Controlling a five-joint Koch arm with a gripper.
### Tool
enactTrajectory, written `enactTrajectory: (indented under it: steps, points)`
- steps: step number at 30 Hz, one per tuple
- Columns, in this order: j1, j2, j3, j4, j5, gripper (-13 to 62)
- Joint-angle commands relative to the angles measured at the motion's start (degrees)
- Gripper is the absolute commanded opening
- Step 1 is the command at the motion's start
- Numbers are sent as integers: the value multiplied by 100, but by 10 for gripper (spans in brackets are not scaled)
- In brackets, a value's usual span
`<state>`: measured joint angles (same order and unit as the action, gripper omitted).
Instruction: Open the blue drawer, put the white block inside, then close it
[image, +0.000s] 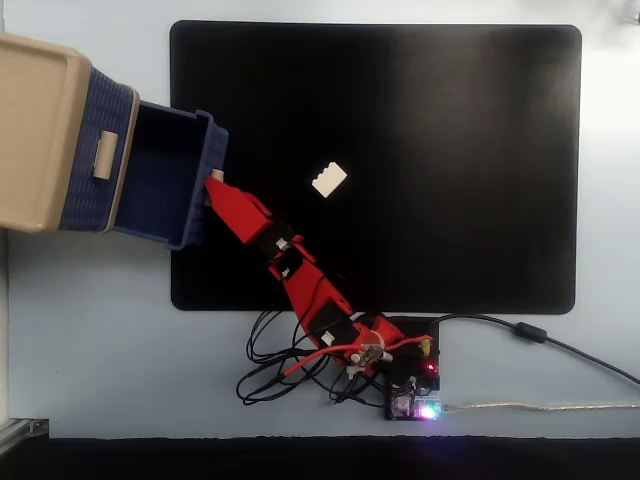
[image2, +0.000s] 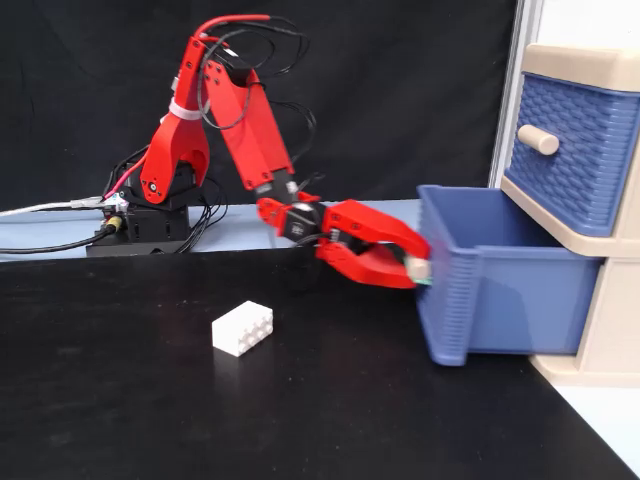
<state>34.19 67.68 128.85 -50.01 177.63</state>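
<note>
Here, a red robot arm (image2: 240, 110) is seen reaching from its base (image: 410, 385) across a black mat (image: 450, 150) toward a beige cabinet (image: 35, 130) holding two dark blue woven drawers; the blue drawer (image2: 500, 290), the lower of the two, is pulled well out, and its hollow inside is shown open in both fixed views; the upper drawer (image2: 575, 140) is pushed in, its small beige handle (image2: 537, 139) facing outward; the gripper (image2: 418, 268) is placed at the front wall of the open drawer, its red jaws closed around that drawer's pale handle (image: 214, 176), which is glimpsed between the tips in both fixed views; the white block (image2: 242, 327), a small studded brick, is left lying on the mat, well apart from the gripper and from the drawer, between the drawer and the mat's middle in a fixed view (image: 329, 179); black cables (image: 275, 360) are coiled beside the arm's base on the pale blue table (image: 100, 360).
</note>
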Motion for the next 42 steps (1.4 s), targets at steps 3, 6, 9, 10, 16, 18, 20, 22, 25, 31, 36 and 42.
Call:
enactTrajectory:
  steps: [3,6,9,10,16,18,20,22,25,31,36,42]
  points:
    - [18,272,510,-396,44,14]
    - [53,378,510,-369,26,309]
    - [501,888,571,9,-105,333]
    - [659,1125,598,369,-264,333]
    - [1406,3437,281,5089,-1767,333]
    - [1934,4061,-255,7146,-2382,333]
    - [2549,4271,-1037,9044,-3155,333]
    - [3164,4017,-1881,10538,-3867,334]
    - [3771,3472,-2777,11769,-4342,335]
    - [3858,2531,-3357,11707,-4315,335]
    - [3841,2206,-3902,11646,-3990,335]
    - [3832,1494,-4632,11637,-2874,334]
